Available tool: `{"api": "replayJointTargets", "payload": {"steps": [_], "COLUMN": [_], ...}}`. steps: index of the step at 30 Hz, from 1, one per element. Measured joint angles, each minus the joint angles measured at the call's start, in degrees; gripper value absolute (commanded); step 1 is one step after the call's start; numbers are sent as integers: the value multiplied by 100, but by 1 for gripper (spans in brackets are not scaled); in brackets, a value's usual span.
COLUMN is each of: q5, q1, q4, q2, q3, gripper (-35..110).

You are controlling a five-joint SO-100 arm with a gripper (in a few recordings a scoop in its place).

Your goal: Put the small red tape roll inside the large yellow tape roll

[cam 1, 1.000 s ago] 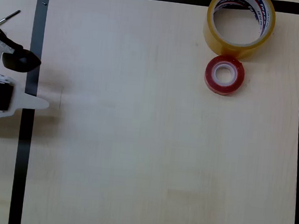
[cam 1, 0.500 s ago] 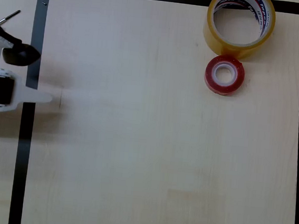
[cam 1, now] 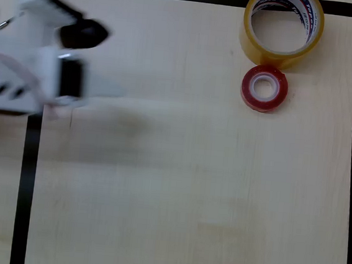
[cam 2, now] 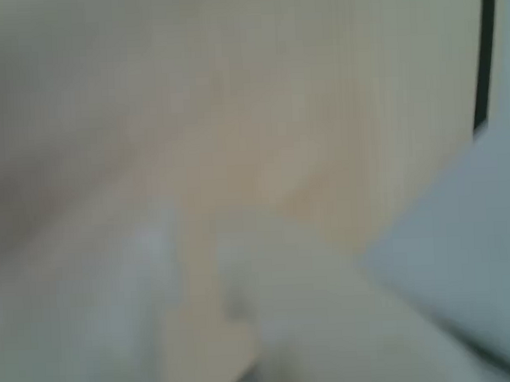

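Overhead view first: I see the white arm [cam 1: 25, 74] reaching in from the left edge, smeared with motion blur, its body lying across the black tape border [cam 1: 27, 174] that frames the pale wooden table [cam 1: 177, 182]. The gripper [cam 1: 102, 59] points right, one white pointed finger [cam 1: 108, 89] on the nearer side and a dark rounded part [cam 1: 85, 34] on the farther side, with bare table showing between them. The jaws look parted and I see nothing between them, though the blur leaves the width uncertain.

Well apart from it, at the far right, the large yellow tape roll [cam 1: 253, 43] lies flat against the border's far strip, translucent yellow, with red and blue print on its white core. The small red tape roll [cam 1: 265, 88] lies flat just on the near side of it, glossy red around a white core, the two touching or very nearly so.

Wrist view is badly blurred; I make out only pale table and whitish shapes.
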Motion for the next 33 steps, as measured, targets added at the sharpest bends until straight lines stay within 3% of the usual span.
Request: {"api": "replayJointTargets", "payload": {"steps": [9, 18, 33], "q5": [132, 844, 1749], "q1": [-413, -439, -352], "q4": [-105, -1081, -1195], "q2": [-2566, -3823, -5563], "q3": [-2443, -2769, -4526], "gripper": [0, 0, 0]}}
